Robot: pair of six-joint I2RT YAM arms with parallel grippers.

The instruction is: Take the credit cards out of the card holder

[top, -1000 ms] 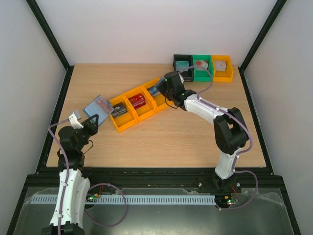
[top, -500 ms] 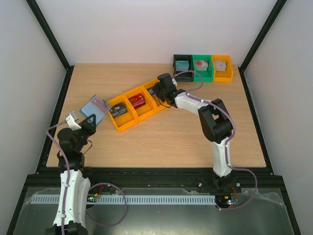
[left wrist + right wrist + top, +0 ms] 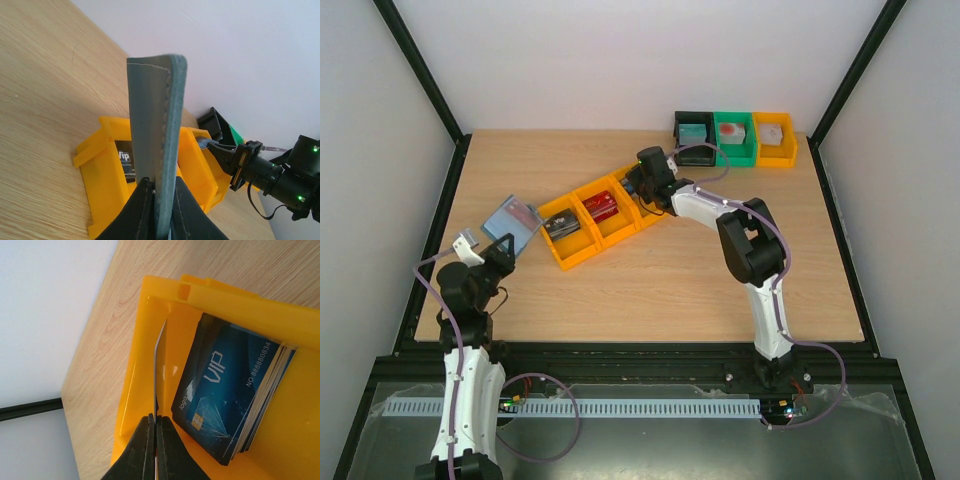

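My left gripper (image 3: pixel 501 246) (image 3: pixel 159 197) is shut on the bottom edge of the grey-blue card holder (image 3: pixel 512 221) (image 3: pixel 152 115), which it holds raised at the table's left. A blue credit card (image 3: pixel 159 365), seen edge-on, is pinched in my shut right gripper (image 3: pixel 639 183) (image 3: pixel 156 421). That gripper hangs inside the rightmost of three joined yellow bins (image 3: pixel 638 205) (image 3: pixel 137 355), beside a stack of blue credit cards (image 3: pixel 232 390). Dark cards (image 3: pixel 563 227) lie in the left bin and red cards (image 3: pixel 601 207) in the middle bin.
Black (image 3: pixel 694 133), green (image 3: pixel 733 136) and yellow (image 3: pixel 774 137) bins stand in a row at the back right, each with a small item inside. Black frame rails run along the table's left and right edges.
My right gripper has moved left and down into the rightmost yellow bin with the card. The left arm has drawn the card holder slightly left.
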